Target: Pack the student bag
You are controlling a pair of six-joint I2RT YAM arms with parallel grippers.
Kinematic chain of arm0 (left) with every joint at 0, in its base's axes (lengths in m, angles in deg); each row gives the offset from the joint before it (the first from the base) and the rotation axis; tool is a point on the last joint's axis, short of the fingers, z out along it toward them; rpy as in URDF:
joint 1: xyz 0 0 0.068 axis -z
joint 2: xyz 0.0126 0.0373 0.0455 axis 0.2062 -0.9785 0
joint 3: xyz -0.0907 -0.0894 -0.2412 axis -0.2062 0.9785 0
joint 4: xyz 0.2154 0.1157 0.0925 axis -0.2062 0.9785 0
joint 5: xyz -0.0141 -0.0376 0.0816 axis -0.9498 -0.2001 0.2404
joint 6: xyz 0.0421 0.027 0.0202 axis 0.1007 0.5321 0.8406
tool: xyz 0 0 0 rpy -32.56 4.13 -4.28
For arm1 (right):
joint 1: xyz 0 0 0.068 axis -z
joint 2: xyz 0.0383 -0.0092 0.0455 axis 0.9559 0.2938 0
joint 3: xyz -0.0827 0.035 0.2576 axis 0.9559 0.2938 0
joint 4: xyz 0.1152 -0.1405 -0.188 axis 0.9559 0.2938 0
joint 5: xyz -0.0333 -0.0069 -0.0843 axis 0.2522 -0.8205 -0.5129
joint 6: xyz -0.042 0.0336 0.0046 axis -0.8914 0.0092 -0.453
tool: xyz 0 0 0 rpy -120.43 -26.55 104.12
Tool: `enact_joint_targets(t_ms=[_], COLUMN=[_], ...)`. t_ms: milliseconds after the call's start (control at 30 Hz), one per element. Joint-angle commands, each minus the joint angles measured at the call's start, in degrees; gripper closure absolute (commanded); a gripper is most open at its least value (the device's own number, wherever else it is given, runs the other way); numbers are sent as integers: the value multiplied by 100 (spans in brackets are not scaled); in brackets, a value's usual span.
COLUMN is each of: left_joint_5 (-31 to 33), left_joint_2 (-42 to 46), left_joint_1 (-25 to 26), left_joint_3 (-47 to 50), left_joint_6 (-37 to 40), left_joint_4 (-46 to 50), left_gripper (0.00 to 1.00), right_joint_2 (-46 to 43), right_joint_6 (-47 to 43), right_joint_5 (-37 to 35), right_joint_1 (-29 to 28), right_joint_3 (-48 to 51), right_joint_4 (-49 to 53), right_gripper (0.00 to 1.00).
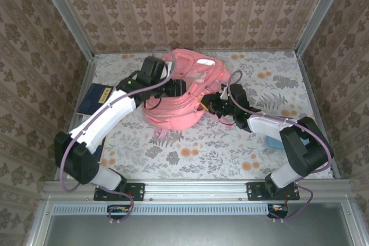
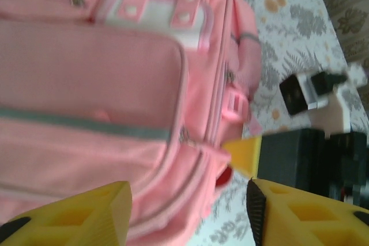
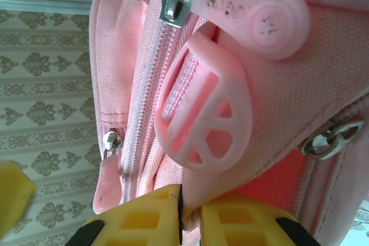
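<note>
The student bag [image 1: 183, 93], salmon pink, lies in the middle of the floral table. My left gripper [image 1: 173, 89] hovers over its top. In the left wrist view its yellow fingers [image 2: 86, 214] stand apart, open, with the bag's [image 2: 92, 84] zipped edge loose between them. My right gripper [image 1: 210, 105] is at the bag's right side. The right wrist view has this gripper [image 3: 193, 211] shut on a fold of the bag's fabric [image 3: 288, 84], just below a round rubber tab [image 3: 204, 113] and a zipper pull [image 3: 253, 12]. The right gripper's yellow fingertip [image 2: 243, 155] meets the bag's edge.
A dark blue book [image 1: 95, 99] lies at the table's left edge beside the left arm. A teal case [image 1: 271, 142] sits partly under the right arm. Wallpapered walls close in three sides. Bare tablecloth [image 1: 225, 148] stretches in front of the bag.
</note>
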Motion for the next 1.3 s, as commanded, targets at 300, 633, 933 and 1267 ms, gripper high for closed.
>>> enact_joint_targets(t_ms=[300,633,933,1267], left_joint_5=[843,1162,1325,1580], left_joint_2=[390,-172,-608,-628], left_joint_1=[1357,1378,1361,1338], left_joint_3=[1830,1948,1667,1812], left_joint_6=[-1634,-1764,-1776,-1789], left_joint_4=[-1393,-1871,-1744,-2259], left_gripper=[62,62,66,79], right_joint_2=[-1,-106,-154,-107], right_joint_6=[72,80,98,153], right_joint_5=[258,257,249,249], right_joint_1=[-204,-204,-204,-210], right_joint_3=[-270,-195,-142,-116], right_joint_4=[-688,-662,-662,-714], right_gripper=[86,87,87,87])
